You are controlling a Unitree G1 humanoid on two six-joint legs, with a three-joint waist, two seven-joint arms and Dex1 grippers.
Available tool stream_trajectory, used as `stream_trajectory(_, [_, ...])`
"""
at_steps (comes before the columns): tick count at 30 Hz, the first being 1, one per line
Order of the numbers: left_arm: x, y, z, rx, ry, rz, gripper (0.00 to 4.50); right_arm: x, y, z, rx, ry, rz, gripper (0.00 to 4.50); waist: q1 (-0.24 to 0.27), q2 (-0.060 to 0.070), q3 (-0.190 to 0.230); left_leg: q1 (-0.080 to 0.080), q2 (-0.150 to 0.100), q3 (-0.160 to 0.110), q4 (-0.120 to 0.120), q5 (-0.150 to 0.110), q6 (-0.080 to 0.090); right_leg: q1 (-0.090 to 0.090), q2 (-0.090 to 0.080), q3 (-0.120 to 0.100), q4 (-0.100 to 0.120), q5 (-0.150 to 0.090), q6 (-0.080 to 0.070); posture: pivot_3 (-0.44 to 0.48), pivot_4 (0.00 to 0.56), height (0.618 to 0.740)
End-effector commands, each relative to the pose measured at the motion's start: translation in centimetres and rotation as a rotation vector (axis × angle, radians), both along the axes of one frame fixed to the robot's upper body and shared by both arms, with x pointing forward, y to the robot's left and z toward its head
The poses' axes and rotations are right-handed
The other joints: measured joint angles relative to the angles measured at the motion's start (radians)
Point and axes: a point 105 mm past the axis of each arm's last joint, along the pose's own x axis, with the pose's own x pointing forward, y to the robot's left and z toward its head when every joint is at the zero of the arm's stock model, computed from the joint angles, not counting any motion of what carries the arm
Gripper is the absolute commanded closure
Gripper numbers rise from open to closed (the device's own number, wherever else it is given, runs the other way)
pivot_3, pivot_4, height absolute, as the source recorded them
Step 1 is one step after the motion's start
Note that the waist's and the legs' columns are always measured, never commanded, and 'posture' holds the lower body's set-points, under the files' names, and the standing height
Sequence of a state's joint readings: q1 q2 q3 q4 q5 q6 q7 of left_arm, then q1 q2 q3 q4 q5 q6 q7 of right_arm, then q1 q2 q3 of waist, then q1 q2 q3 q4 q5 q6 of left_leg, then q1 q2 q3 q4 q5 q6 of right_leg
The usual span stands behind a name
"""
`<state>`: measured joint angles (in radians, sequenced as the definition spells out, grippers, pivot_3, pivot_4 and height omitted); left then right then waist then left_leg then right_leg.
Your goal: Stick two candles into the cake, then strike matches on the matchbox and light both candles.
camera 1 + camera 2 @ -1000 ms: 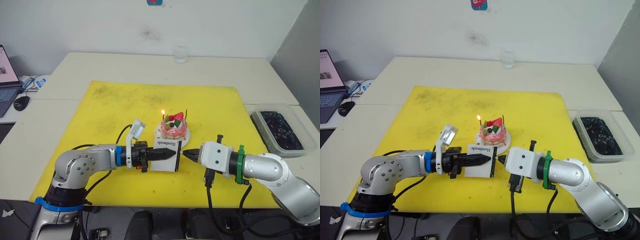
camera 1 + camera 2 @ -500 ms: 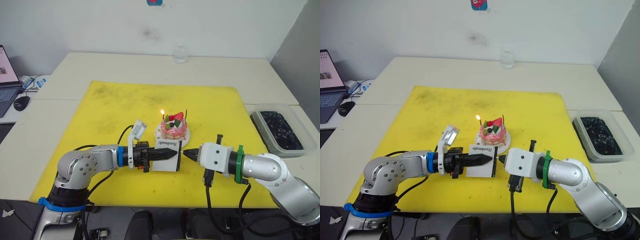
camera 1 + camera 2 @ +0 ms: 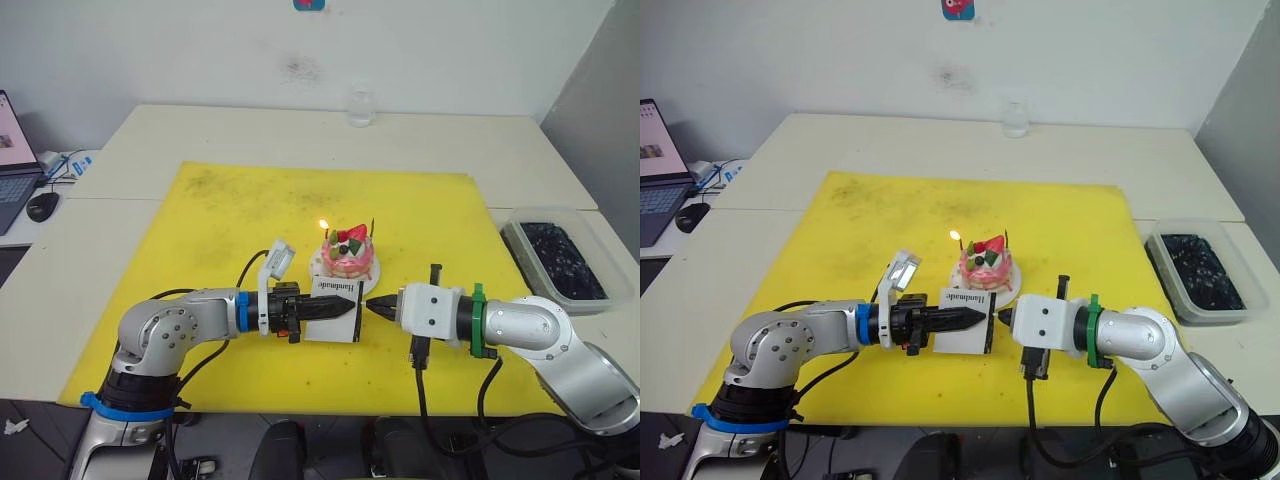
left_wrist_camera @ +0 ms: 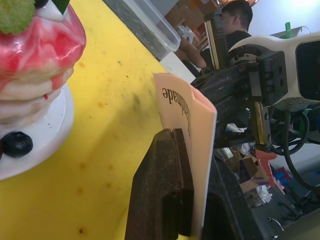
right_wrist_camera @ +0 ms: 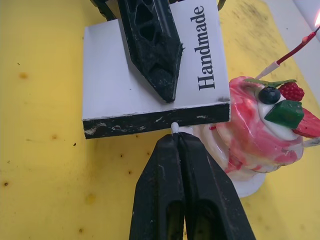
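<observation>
Mid-frame, left hand (image 3: pixel 345 309) clamps matchbox (image 5: pixel 155 80) just below cake (image 3: pixel 349 255), right hand (image 5: pixel 176 142) pinches match (image 5: pixel 174 127) w/ tip at black edge: striking step, next needs a quick scrape.

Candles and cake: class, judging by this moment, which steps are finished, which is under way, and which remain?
Done: both candles stand in the cake; the red candle burns. In hand: the left gripper holds the matchbox upright, and the right gripper presses a match against its black striking edge. Left: strike it and light the unlit candle.
</observation>
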<state>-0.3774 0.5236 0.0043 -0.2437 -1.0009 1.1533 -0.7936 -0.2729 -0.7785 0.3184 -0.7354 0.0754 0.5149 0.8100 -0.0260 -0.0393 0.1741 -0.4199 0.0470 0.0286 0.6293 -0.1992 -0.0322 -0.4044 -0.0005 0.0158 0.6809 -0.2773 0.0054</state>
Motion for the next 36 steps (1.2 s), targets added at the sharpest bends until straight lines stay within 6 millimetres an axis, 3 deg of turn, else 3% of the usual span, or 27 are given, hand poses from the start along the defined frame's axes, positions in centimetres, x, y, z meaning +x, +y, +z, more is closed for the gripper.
stream_trajectory(1, [-0.2,0.2,0.6,-0.018,-0.03,-0.012,4.5,-1.2,-0.4,1.0,0.024,-0.013,0.043,4.49,0.0,0.0,0.0,0.0,0.0,0.0,0.0,0.0,0.0,0.0,0.0,0.0,0.0,0.0,0.0,0.0,0.15,0.74])
stream_trajectory(6, [-0.2,0.9,0.5,-0.048,0.031,-0.019,4.5,-2.1,-0.9,2.5,0.15,-0.033,0.067,4.49,-0.001,0.0,0.0,0.0,0.0,0.0,0.0,0.0,0.0,0.0,0.0,0.0,0.0,0.0,0.0,0.0,0.15,0.74])
stream_trajectory(10, [-0.9,1.0,0.8,-0.058,0.059,-0.081,4.5,-2.5,-0.9,2.3,0.227,-0.046,0.088,4.49,0.0,0.0,0.0,0.001,0.0,-0.001,0.0,0.0,0.0,0.001,0.0,-0.001,0.0,0.0,0.0,0.0,0.15,0.74])
stream_trajectory(21, [-1.4,0.9,1.6,-0.079,0.065,-0.118,4.5,-2.0,0.0,0.3,0.216,-0.027,0.11,4.49,0.0,0.0,0.0,0.001,0.0,0.0,0.0,0.0,0.0,0.001,0.0,0.0,0.001,0.0,0.0,0.0,0.15,0.74])
stream_trajectory(36, [-1.4,0.7,1.6,-0.076,0.064,-0.112,4.5,-1.8,0.2,0.8,0.251,-0.05,0.117,4.49,0.0,0.0,0.0,0.001,0.0,0.0,0.0,0.0,0.0,0.001,0.0,0.0,0.001,0.0,0.0,0.0,0.15,0.74])
